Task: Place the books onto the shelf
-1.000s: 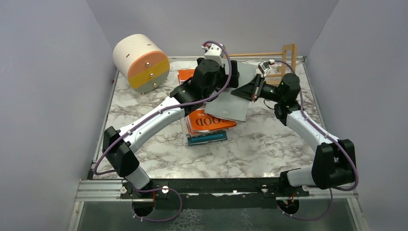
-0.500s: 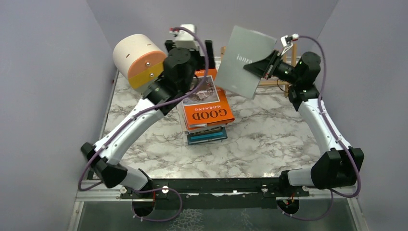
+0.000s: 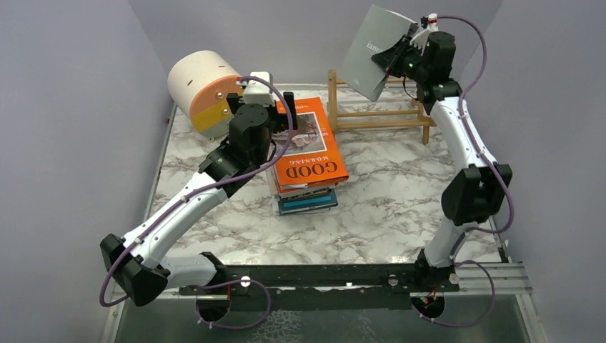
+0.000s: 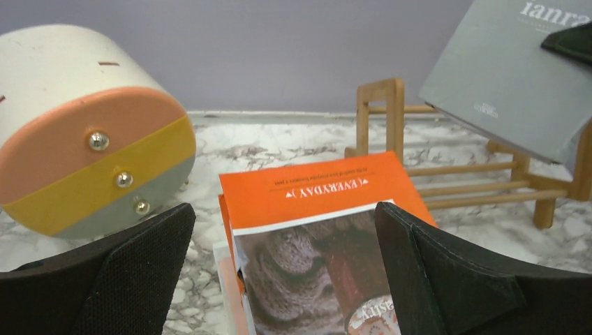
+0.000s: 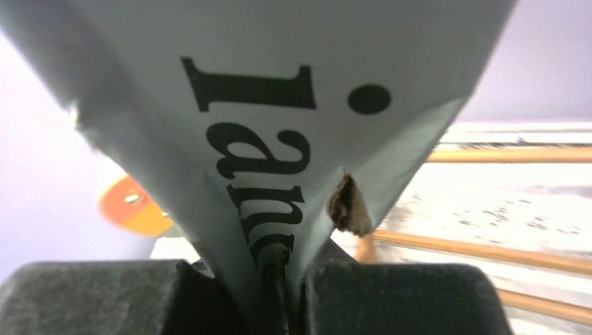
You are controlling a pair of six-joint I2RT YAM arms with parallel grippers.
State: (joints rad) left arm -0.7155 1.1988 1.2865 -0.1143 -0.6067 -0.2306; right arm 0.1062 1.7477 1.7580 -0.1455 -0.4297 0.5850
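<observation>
Grey book [image 3: 369, 51] pinched in right end effector [image 3: 394, 57] above shelf [image 3: 376, 113]; left end effector [image 4: 285, 227] wide, empty.

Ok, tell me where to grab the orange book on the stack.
The orange book lies flat and skewed atop the stack, so its near right corner seems to jut past it, leaving room for a finger underneath. Grip the right edge there, coming in level from the right.

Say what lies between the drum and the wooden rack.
The stack of books, an orange book on top; the left wrist view shows it, drum left, rack right.
</observation>
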